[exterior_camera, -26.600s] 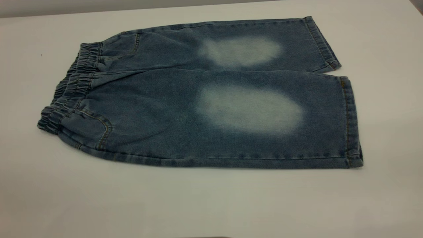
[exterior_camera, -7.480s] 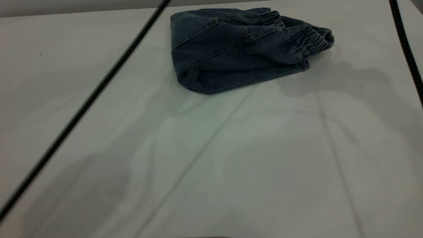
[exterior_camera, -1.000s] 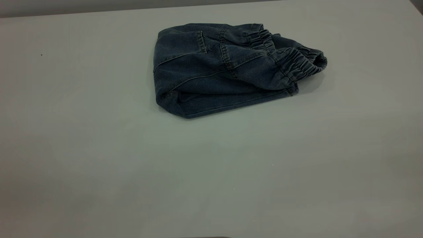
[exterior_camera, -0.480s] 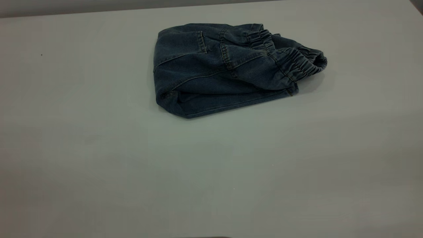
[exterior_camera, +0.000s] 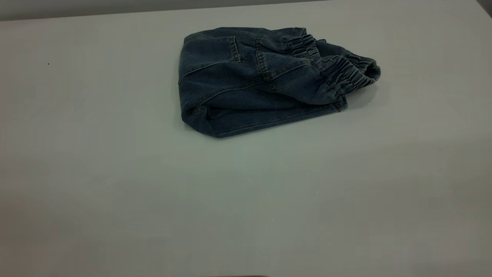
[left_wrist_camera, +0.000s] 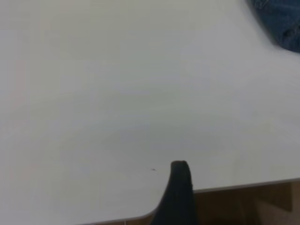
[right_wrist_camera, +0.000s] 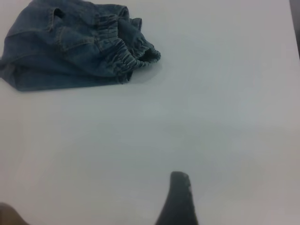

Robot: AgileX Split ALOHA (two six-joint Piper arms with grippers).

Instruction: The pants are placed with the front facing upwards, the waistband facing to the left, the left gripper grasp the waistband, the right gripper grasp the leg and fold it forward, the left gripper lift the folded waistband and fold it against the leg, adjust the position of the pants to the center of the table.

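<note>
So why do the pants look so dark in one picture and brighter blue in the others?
In the exterior view the light is dim and greyish, so the pants look dark navy and throw a soft shadow on the table by the waistband. The right wrist view is brighter, showing lighter blue denim. The left wrist view is soft and pale, catching only a blurry corner of them.

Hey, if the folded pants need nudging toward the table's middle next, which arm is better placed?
Probably the right. The right gripper looks onto the whole pants, with the waistband on its side. The left gripper sees only a corner of them.
</note>
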